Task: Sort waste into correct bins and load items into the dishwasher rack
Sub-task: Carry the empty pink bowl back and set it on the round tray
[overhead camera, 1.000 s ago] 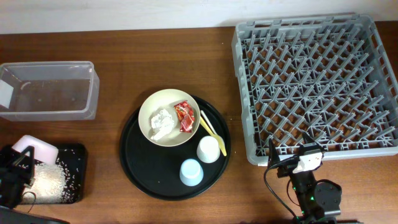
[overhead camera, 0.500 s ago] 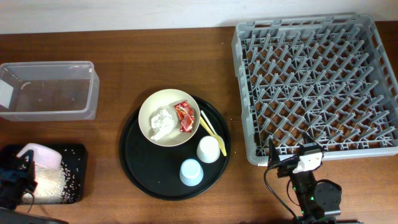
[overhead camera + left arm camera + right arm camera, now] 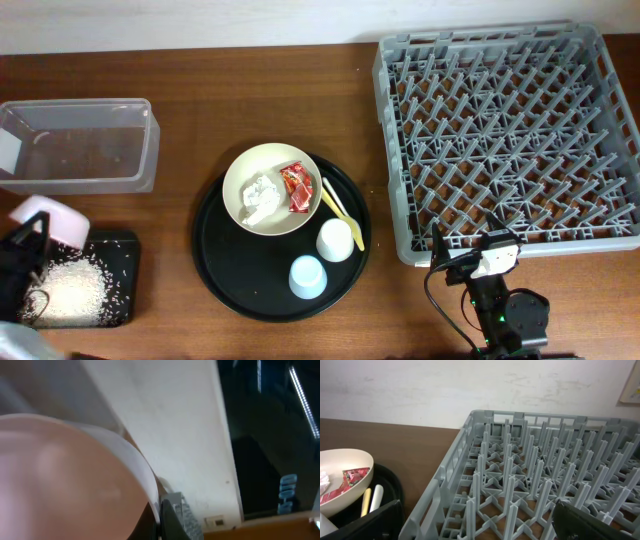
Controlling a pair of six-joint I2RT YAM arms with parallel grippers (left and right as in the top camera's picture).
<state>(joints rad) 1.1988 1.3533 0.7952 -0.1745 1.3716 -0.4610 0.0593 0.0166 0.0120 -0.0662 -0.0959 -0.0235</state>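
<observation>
Small pink bowl [image 3: 50, 219], at the table's [image 3: 200, 70] left edge: tilted on its side, just over the far rim of the shallow black tray [image 3: 130, 250]. Pinched at the near rim by the left gripper [image 3: 33, 245], jaws pressed onto it. Fills most of the left wrist view as a blurred pink curve, too close to show detail.

Below the bowl, a heap of loose white rice grains [image 3: 68, 290] in the shallow tray, with a few strays toward its right side. Just beyond the bowl, the clear plastic tub [image 3: 152, 145], long side running left to right, apart from the tray.

At the table's middle, the large round black tray [image 3: 240, 275]. On its far left part, the large cream bowl [image 3: 250, 165], upright, holding the crumpled white tissue wad [image 3: 260, 196] and, touching it on the right, the red wrapper [image 3: 295, 187]. Just right of the bowl, a yellow and a white utensil, lying side by side at a slant. Nearer the front, the white cup [image 3: 336, 240] and the light blue cup [image 3: 306, 277], both mouth down, close together but not touching.

To the right, the grey dishwasher rack [image 3: 384, 130], pegs upright, nothing among them. At its near edge, the right gripper [image 3: 465, 255], fingers spread wide at the two bottom corners of the right wrist view, gripping nothing, pointed at the rack's near left corner.
</observation>
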